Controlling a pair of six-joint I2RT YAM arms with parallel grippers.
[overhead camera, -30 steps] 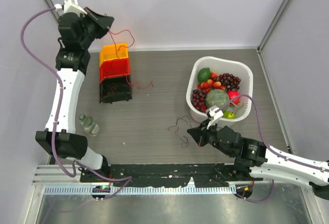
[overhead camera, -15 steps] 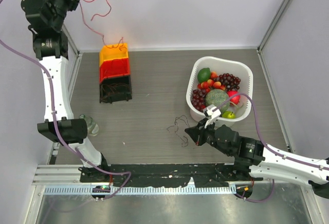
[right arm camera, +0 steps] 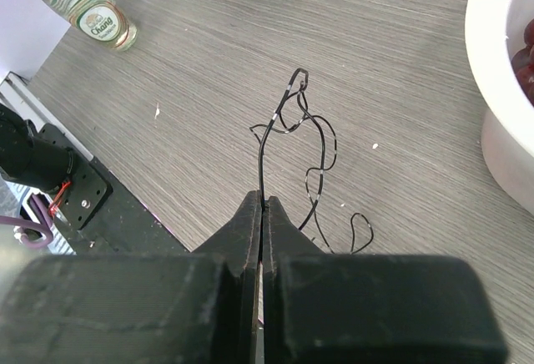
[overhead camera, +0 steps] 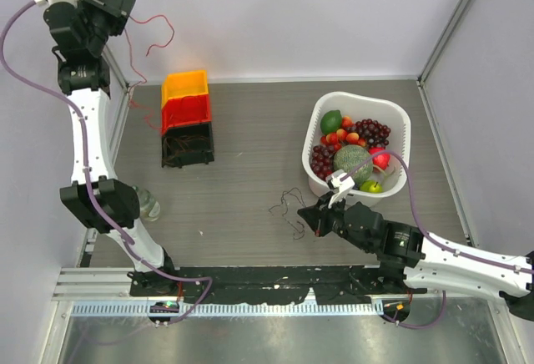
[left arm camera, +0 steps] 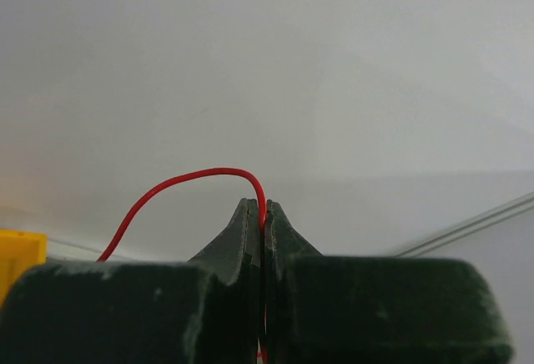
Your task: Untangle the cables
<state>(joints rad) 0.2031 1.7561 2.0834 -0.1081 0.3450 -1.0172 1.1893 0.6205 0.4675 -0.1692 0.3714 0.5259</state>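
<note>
The left gripper (left arm camera: 260,209), high at the far-left corner, is clamped on the thin red wire (left arm camera: 183,179), which hangs in the air. The right gripper (right arm camera: 262,204), down low, pinches the thin dark wire (right arm camera: 261,159) that hangs looped above the grey wood-grain table (right arm camera: 167,130).

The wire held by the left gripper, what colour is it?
The wire is red; the left wrist view shows it best.

Bins (overhead camera: 186,118): your far left.
Basket (overhead camera: 364,97): your right.
Bottle (overhead camera: 144,204): before the bins.
Lower cable (right arm camera: 261,172): between bottle and basket.
Upper cable (left arm camera: 179,179): above, behind the bins.
</note>
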